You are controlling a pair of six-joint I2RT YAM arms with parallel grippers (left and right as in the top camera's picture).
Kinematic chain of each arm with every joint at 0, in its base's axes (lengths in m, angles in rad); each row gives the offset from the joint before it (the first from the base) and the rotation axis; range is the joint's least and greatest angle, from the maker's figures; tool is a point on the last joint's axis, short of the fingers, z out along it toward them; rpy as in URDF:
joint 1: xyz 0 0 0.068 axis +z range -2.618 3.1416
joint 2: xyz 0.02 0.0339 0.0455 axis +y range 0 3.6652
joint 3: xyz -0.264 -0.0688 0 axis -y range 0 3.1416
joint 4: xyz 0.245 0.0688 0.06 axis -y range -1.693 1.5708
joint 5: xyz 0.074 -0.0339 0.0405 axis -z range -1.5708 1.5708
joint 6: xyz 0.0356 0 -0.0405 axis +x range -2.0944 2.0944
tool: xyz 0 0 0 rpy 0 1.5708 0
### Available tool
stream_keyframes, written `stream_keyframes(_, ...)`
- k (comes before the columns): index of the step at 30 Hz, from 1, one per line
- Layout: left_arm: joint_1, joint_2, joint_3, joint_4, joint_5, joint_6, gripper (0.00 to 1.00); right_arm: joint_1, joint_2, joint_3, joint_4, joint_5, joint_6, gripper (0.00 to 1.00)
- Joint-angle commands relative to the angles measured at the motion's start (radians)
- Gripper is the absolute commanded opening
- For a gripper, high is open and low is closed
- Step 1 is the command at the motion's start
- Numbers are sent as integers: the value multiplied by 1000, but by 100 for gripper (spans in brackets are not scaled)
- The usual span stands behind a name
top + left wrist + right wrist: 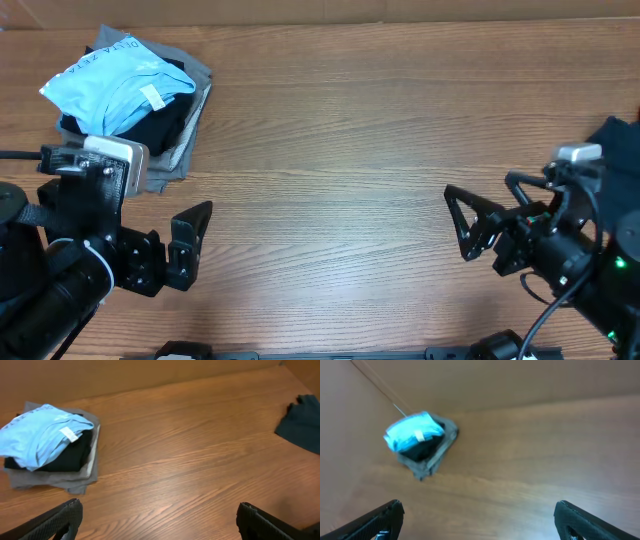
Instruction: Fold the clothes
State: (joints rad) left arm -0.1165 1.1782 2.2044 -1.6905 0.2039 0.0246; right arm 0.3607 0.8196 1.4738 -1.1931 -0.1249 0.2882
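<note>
The clothes lie in a folded stack at the table's far left: a light blue T-shirt [112, 82] with pale print on top, a black one [165, 122] under it, and a grey one [188, 148] at the bottom. The stack shows in the left wrist view with the blue shirt [40, 435] uppermost, and small and blurred in the right wrist view [416, 434]. A dark navy garment [622, 140] [302, 422] sits at the right edge, behind the right arm. My left gripper [190, 245] [160, 520] and right gripper [460, 222] [479, 516] hang open over bare wood, holding nothing.
The wooden table [330, 130] stretches between the two arms. A brown wall or board runs along its far edge [125, 377]. The left arm's body stands just in front of the stack.
</note>
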Motion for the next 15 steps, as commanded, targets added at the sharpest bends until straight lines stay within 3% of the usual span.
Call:
stream_keyframes(1,-7,13,-6,2,-31,-25,100,-3,3,13,-55,9,-1,100)
stream_keyframes(10,-7,16,-6,2,-31,-25,100,-10,-8,11,-174,42,-29,100)
stream_keyframes(12,-7,17,-6,1,-31,-25,100,-40,-40,-15,-61,161,-50,100)
stream_keyframes(15,-7,17,-6,2,-31,-25,100,-104,-120,-134,205,182,-161,100)
